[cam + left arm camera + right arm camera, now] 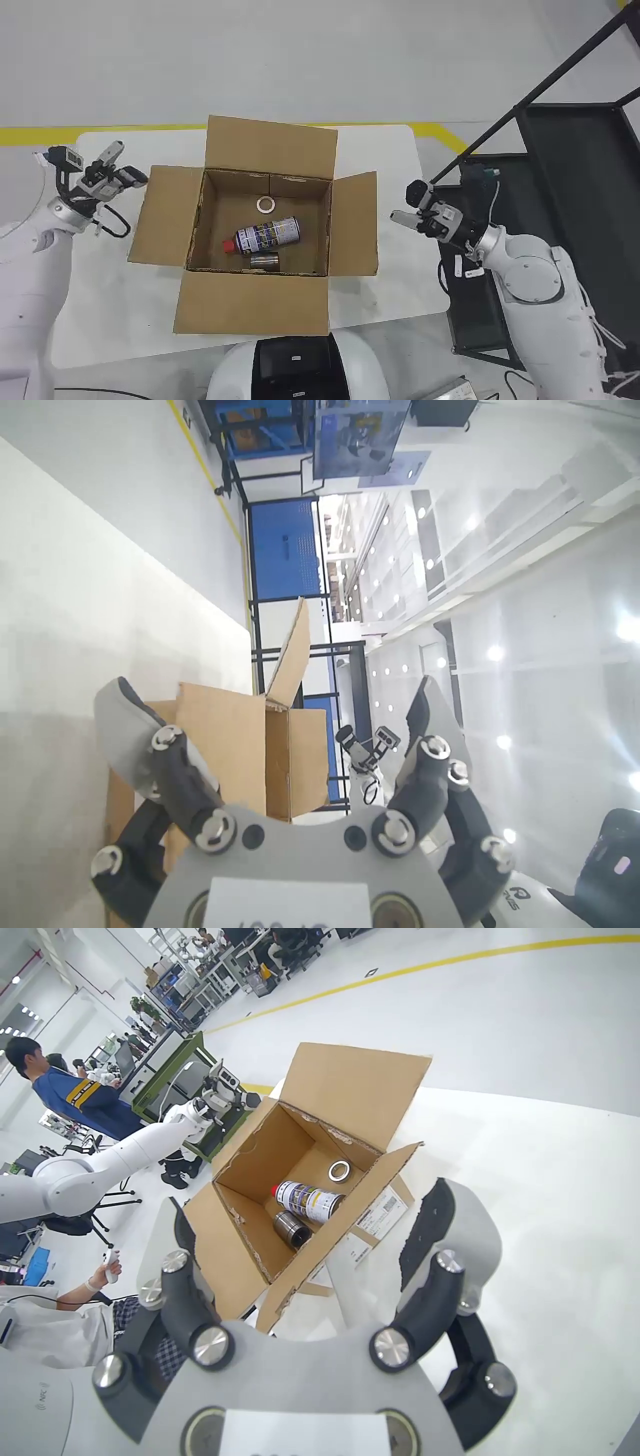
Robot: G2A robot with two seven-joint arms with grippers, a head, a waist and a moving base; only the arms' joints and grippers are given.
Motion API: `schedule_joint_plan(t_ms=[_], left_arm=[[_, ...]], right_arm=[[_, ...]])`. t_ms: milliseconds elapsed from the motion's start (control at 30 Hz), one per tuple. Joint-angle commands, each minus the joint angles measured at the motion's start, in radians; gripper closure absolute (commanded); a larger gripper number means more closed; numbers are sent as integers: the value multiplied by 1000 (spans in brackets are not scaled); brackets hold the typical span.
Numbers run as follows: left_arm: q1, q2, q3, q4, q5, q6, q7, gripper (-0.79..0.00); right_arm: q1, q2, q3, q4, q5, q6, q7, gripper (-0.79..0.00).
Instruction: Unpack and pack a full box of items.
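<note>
Box [255, 300] sat open on table [385, 150] w/ spray can [268, 235], ring [265, 204] & metal sleeve [266, 262] inside; left gripper [125, 165] & right gripper [408, 204] hung wide open, empty, flanking it, so likely risks were can rolling off pads [422, 1233] or a snag on flaps [355, 225].

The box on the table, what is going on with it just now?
Nothing is being held right now. The open cardboard box sits on the white table with a spray can, a metal ring and a dark metal cylinder lying inside. The left hand and the right hand hang open and empty, one on each side of the box.
</note>
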Motion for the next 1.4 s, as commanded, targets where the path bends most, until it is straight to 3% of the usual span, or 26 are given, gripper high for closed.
schedule_joint_plan(t_ms=[0, 233, 433, 533, 700, 967, 1233, 1367], left_arm=[[2, 5, -11, 10, 11, 7, 3, -785], [2, -7, 26, -1, 27, 76, -30, -785], [8, -20, 20, -58, -94, 53, -131, -785], [18, -19, -6, -109, -164, 47, -183, -785], [32, -21, -6, -224, -237, 121, -291, -785], [15, -53, 104, -355, -247, 195, -354, -785], [-45, -85, 218, -351, -185, 230, -359, -785], [-59, -93, 245, -340, -145, 232, -358, -785]], right_arm=[[-9, 2, 8, -4, -2, 0, -11, -785], [-20, 8, 8, 18, -1, 21, -14, -785], [-26, 14, 8, 46, 13, 31, -3, -785], [-38, 17, 8, 51, 23, 27, 5, -785], [-47, 21, -12, 86, 66, 18, 25, -785], [-44, 28, -64, 139, 162, -26, 87, -785], [2, 34, -161, 89, 250, -99, 170, -785], [57, 34, -239, 49, 219, -76, 210, -785]])
